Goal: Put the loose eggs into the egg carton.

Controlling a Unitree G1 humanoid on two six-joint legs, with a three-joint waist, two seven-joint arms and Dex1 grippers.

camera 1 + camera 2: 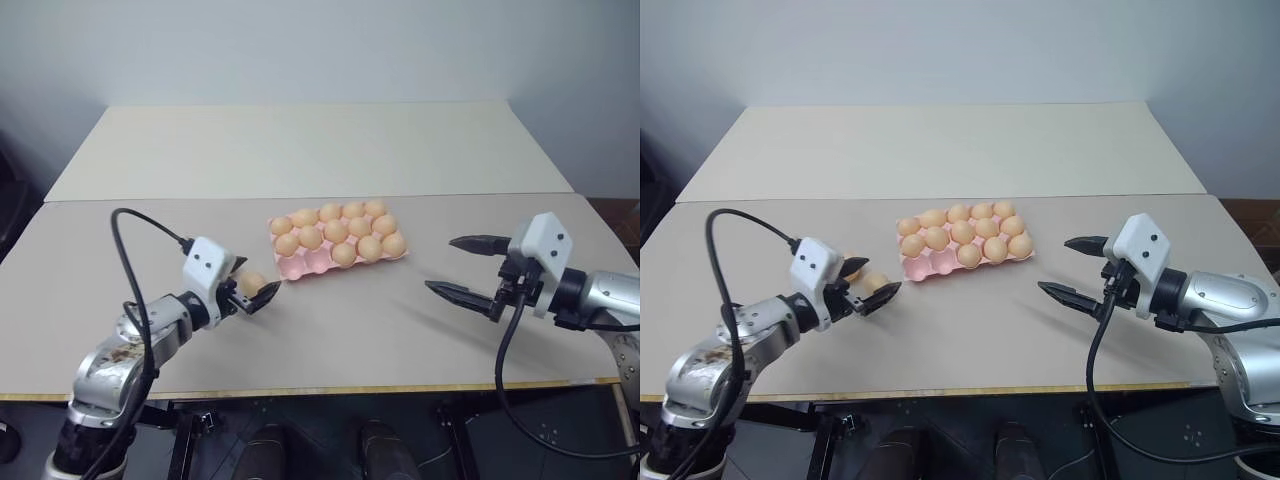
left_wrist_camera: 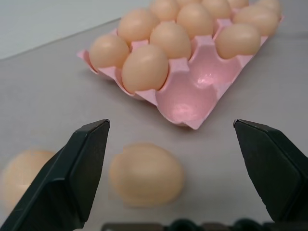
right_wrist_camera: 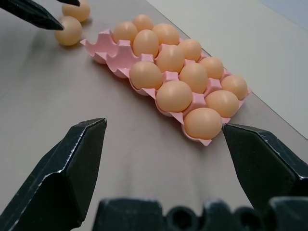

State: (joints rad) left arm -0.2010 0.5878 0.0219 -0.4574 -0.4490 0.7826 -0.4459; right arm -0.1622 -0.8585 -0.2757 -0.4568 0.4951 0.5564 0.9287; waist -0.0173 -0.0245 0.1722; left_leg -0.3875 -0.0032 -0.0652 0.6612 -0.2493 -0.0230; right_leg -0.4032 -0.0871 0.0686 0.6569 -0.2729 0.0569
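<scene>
Tabletop (image 1: pixel 330 330): loose egg (image 2: pixel 146 174) lies between open left jaws.

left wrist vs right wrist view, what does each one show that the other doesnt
Left wrist view: the open left gripper straddling one small tan-orange loose egg close up, without touching it, and two glossy empty cups at the carton's near corner.

Right wrist view: the open right gripper, holding nothing, and the flat pink moulded egg carton along its full length, rows of eggs seated.

Both: the carton, two loose eggs lying on the beige table beside it, and the left gripper's black fingers.
</scene>
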